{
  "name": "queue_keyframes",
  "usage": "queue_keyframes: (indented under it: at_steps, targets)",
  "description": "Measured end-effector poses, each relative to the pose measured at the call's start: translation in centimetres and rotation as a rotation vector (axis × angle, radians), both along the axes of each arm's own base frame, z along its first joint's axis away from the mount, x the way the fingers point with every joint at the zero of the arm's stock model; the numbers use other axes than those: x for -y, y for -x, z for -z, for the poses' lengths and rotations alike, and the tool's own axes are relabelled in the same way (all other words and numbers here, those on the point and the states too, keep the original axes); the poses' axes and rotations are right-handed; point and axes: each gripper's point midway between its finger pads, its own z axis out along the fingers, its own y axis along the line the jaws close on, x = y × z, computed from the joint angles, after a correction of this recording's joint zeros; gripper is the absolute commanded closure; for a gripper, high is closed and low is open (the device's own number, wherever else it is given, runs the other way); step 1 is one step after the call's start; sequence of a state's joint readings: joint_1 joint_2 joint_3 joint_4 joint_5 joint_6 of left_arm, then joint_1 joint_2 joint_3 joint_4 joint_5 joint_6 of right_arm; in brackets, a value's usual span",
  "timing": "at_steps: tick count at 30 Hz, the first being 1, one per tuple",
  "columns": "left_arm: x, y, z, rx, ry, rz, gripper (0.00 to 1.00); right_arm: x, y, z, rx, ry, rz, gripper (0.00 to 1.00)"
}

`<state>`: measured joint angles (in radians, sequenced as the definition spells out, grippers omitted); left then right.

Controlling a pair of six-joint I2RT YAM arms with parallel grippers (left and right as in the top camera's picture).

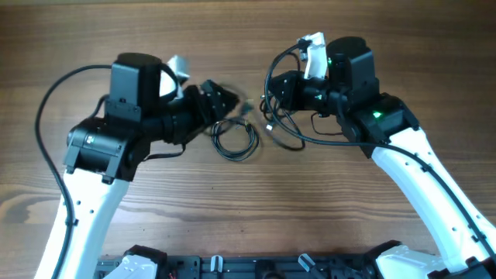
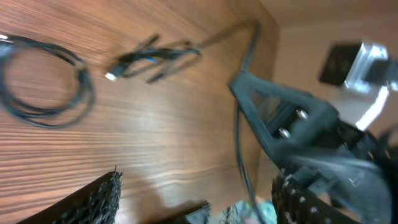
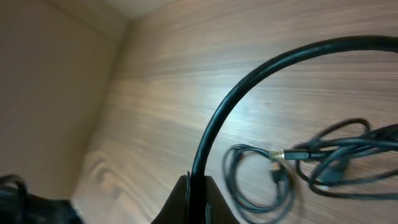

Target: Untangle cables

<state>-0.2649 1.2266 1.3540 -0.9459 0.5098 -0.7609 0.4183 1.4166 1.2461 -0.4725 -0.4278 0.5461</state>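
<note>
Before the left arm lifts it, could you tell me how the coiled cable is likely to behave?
The coiled cable lies in loose, flat loops, so it will probably be floppy and sag or uncoil when lifted. It looks very thin, so it is likely light and would slide easily on the smooth wooden table if pushed.

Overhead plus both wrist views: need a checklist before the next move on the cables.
1. Left gripper open, nothing clamped: ok.
2. Right gripper shut on a thin black cable: ok.
3. Coiled black cable lies flat on the wooden table, apart from both grippers: ok.
4. Loose black cable bundle with a small plug untangled: not ok.
5. Held cable clear of the left fingers: ok.
6. Held cable free of the bundle: cannot tell.
</note>
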Motion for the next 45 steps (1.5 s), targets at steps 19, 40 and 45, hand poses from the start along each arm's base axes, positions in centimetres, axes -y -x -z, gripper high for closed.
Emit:
queue_keyframes:
  at_steps: [19,40,45]
  targets:
    - [-8.3,-3.3,3.9,-0.056,-0.239,-0.269,0.02,-0.7,1.2,-11.2,0.346,-0.157,-0.082,0.95]
    - [-2.2,-6.6,4.7,0.109,-0.080,0.159,0.00,-4.4,12.7,-16.9,0.196,-0.538,-0.717,0.96]
    - [-0.8,-6.0,4.3,0.112,-0.002,0.238,0.00,-4.2,14.1,-17.3,0.188,-0.558,-0.804,0.96]
